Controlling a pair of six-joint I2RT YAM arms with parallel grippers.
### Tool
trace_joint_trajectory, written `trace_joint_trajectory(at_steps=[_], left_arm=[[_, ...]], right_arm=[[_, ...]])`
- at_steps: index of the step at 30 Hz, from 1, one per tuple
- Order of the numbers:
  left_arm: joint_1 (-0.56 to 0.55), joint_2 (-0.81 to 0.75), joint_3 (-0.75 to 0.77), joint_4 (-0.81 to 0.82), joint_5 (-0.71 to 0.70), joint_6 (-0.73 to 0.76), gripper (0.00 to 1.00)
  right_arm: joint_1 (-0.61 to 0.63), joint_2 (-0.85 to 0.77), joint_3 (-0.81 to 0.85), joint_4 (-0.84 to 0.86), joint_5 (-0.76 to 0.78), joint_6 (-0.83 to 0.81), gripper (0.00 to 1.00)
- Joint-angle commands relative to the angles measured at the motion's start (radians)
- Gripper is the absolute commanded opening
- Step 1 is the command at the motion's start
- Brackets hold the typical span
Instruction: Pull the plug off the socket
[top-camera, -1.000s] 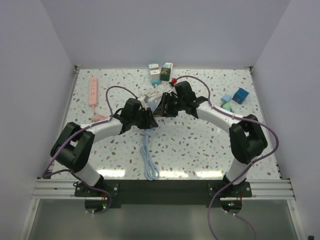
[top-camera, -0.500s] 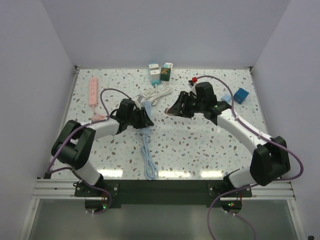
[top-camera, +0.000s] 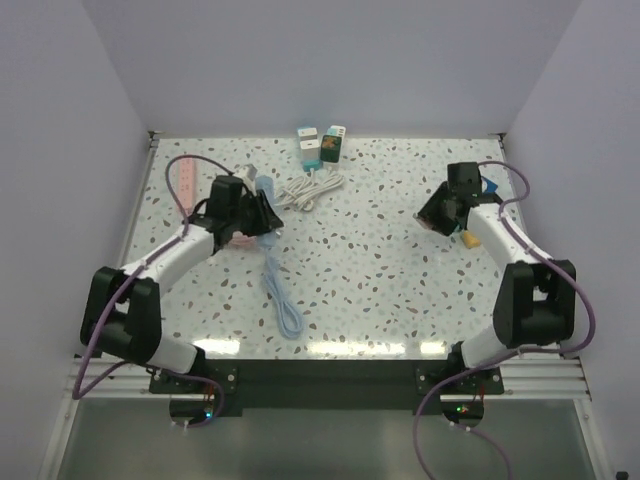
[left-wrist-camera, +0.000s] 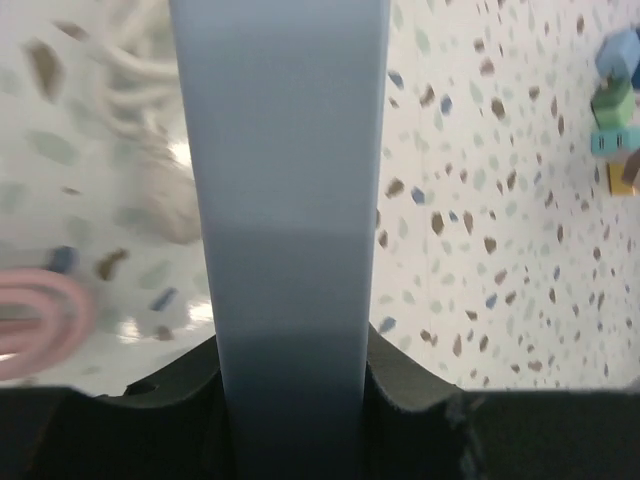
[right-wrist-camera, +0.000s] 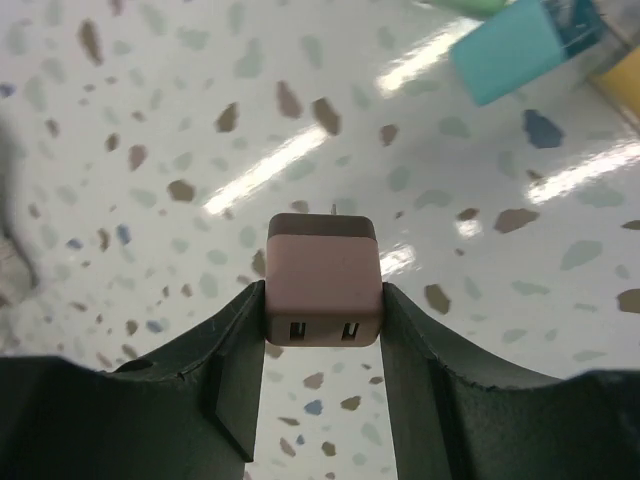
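Note:
My left gripper is shut on a light blue power strip at the left of the table, and its blue cable trails toward the near edge. In the left wrist view the strip fills the middle, clamped between the fingers of the gripper. My right gripper is at the right of the table, far from the strip. In the right wrist view this gripper is shut on a small pink plug cube with two USB slots, held well above the table.
A pink power strip lies at the far left. A white coiled cable and two boxy chargers sit at the back middle. Blue and yellow adapters lie by the right gripper, and a teal one shows in the right wrist view.
The two grippers were together at the table's middle. They have pulled apart: the right one carried the pink plug to the right, and the left one took the blue strip left and back.

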Motion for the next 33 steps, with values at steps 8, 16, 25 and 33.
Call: trace_joint_trajectory(at_steps=[8, 16, 25, 33], left_arm=[[0.38, -0.114, 0.054, -0.165, 0.002, 0.153, 0.0], [0.532, 0.015, 0.12, -0.172, 0.024, 0.221, 0.0], [0.58, 0.207, 0.289, -0.186, -0.061, 0.252, 0.0], [0.585, 0.257, 0.378, -0.231, -0.162, 0.241, 0.59]], right_arm=[[-0.152, 0.223, 0.173, -0.135, 0.202, 0.012, 0.0], [-0.229, 0.321, 0.31, -0.161, 0.279, 0.027, 0.0], [-0.232, 0.32, 0.316, -0.106, 0.19, -0.012, 0.52], [-0.232, 0.162, 0.279, -0.15, 0.084, -0.052, 0.85]])
